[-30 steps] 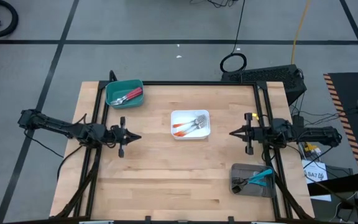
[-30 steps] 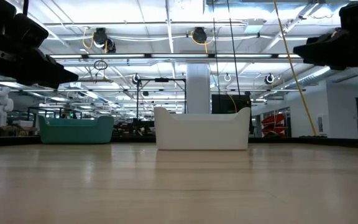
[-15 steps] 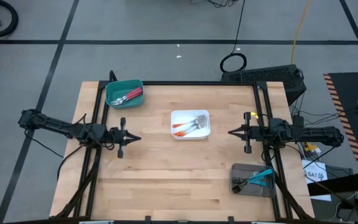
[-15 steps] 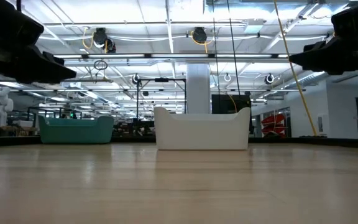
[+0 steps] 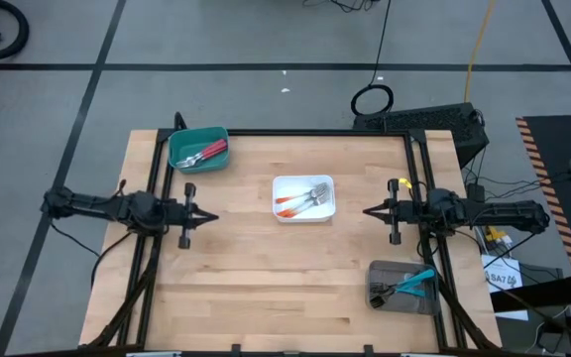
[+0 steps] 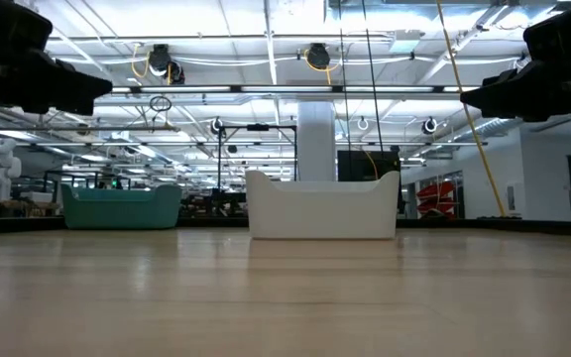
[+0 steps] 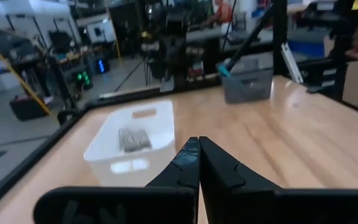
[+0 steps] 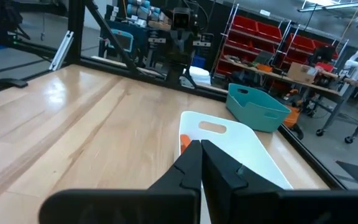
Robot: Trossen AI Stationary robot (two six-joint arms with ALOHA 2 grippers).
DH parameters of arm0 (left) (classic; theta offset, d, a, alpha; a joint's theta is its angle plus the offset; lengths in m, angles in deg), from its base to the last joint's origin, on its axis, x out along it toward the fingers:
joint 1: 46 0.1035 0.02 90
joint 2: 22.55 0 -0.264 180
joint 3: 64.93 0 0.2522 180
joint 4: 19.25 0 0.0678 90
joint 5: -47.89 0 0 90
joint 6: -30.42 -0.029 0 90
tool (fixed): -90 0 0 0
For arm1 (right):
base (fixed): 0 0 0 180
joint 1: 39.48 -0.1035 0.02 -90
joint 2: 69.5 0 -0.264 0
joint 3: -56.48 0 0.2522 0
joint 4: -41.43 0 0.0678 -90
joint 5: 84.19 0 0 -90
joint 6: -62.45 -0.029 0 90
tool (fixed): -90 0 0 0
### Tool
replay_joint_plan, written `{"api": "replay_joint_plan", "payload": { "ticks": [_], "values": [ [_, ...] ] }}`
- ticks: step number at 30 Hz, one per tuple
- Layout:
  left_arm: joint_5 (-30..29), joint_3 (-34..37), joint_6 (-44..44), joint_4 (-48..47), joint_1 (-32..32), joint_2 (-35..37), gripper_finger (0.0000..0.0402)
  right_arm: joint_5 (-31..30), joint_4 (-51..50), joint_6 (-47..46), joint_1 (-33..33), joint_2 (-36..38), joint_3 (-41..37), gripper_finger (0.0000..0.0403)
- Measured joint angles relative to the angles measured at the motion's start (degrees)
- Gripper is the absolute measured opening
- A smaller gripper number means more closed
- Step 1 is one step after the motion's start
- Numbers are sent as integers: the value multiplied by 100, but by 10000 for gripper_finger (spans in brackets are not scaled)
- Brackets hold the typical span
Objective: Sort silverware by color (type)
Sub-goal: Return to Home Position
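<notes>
Your left gripper (image 5: 209, 214) has its two dark fingers (image 7: 188, 163) pressed flat together with nothing between them. It hangs above the left side of the pale wooden table (image 5: 266, 283), pointing toward the middle. Your right gripper (image 5: 368, 211) mirrors it: the fingers are closed on each other and empty, and it hangs above the table's right side, pointing inward.

Between the two tips, a little toward the far edge, sits the shallow white plastic tray (image 5: 285, 184). In it lie the orange-handled forks (image 5: 290, 205), their metal heads angled toward the far right. Beyond the left gripper, at the far left corner, the teal plastic bin (image 5: 180, 142) holds the pink-red-handled forks (image 5: 210, 151). Near the right arm, at the table's near right edge, the grey plastic tray (image 5: 383, 271) holds the blue-teal-handled forks (image 5: 412, 284), with one teal handle sticking up over its rim. Every fork you can see lies in one of those three containers.
</notes>
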Motion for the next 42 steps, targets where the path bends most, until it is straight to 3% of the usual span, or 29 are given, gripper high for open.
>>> {"api": "replay_joint_plan", "payload": {
  "ticks": [7, 18, 42],
  "values": [
    [215, -8, -176, -107, 381, 338, 6, -13, 38, -7, 0, 0, 0, 0],
    [254, -8, 268, -141, 1356, 319, 6, -17, 46, 7, -2, 0, 0, 7],
    [448, -8, 362, -177, 899, 317, 6, -17, 53, 10, -2, 0, 0, 6]
  ]
}}
